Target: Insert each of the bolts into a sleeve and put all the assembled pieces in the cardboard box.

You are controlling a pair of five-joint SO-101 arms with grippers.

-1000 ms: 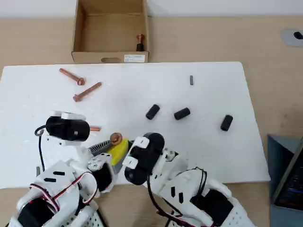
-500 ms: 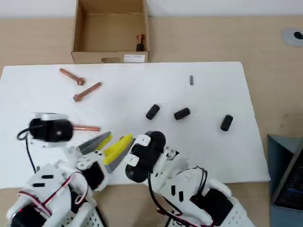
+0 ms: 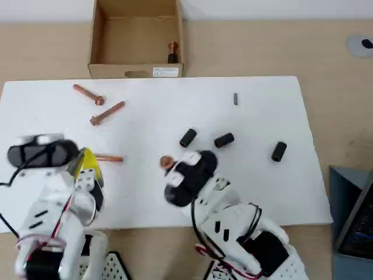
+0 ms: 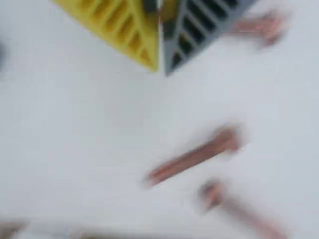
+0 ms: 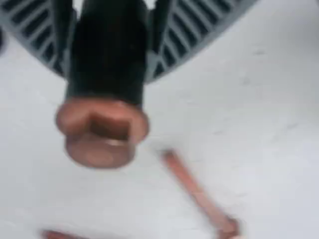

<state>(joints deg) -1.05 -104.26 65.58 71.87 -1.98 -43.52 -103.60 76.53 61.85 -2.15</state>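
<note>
From above: cardboard box [image 3: 135,71] at twelve o'clock of the tabletop [image 3: 338,87], mouth up to receive finished work. Holds one assembled piece [image 3: 172,51] against its three o'clock wall. On the white mat [image 3: 262,192], toward ten o'clock, a loose bolt [image 3: 88,94] and a second bolt [image 3: 107,113] near each other. At nine o'clock, a third bolt [image 3: 109,158], just beside the left fingers [image 3: 88,162]. From the middle toward three o'clock, one sleeve [image 3: 187,137], another sleeve [image 3: 224,140] and a last sleeve [image 3: 278,151], all lying bare. Leaves three pairings to make, by this count. Near six o'clock, the right arm [image 3: 192,178], with a copper bolt head [image 3: 166,162] poking out toward nine o'clock.

From the left wrist: left fingers pressed together with nothing between them, hanging over the mat above a blurred bolt [image 4: 192,157]. Probably parked near the bolts for the next pick.

From the right wrist: right fingers [image 5: 30,25] pinching the held sleeve [image 5: 107,55] across its body, bolt head seated at its mouth. Gripped by the sleeve rather than the shank, presumably to keep the pair together for the carry to the box.
</note>
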